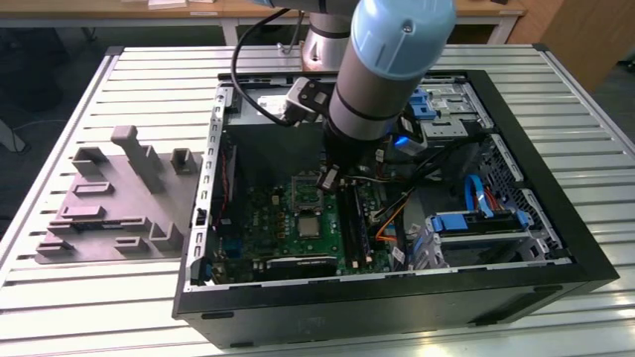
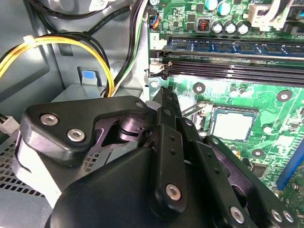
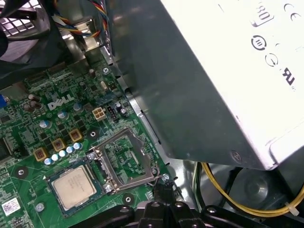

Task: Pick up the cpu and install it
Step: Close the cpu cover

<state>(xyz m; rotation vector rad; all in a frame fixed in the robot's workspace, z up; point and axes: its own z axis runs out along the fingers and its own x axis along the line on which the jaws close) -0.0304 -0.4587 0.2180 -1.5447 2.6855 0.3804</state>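
The cpu (image 3: 73, 186) is a silvery square with a thin green rim. It lies flat in the socket on the green motherboard (image 3: 61, 128), and shows in the second wrist view as the cpu (image 2: 232, 124) and in the exterior view as the cpu (image 1: 309, 227). The socket's metal frame (image 3: 126, 161) is swung up and open beside it. My gripper (image 3: 162, 188) hangs just past that open frame, a short way from the chip, with its black fingers pressed together and nothing between them. A thin metal lever (image 2: 191, 109) sits beside the gripper (image 2: 165, 94).
The open black computer case (image 1: 555, 245) stands on a slatted metal table. A big grey power supply box (image 3: 213, 71) looms close by the gripper. Memory slots (image 2: 237, 71), yellow and black cables (image 2: 99, 52) and blue drive brackets (image 1: 476, 219) crowd the case. A grey fixture (image 1: 109, 201) lies at the exterior view's left.
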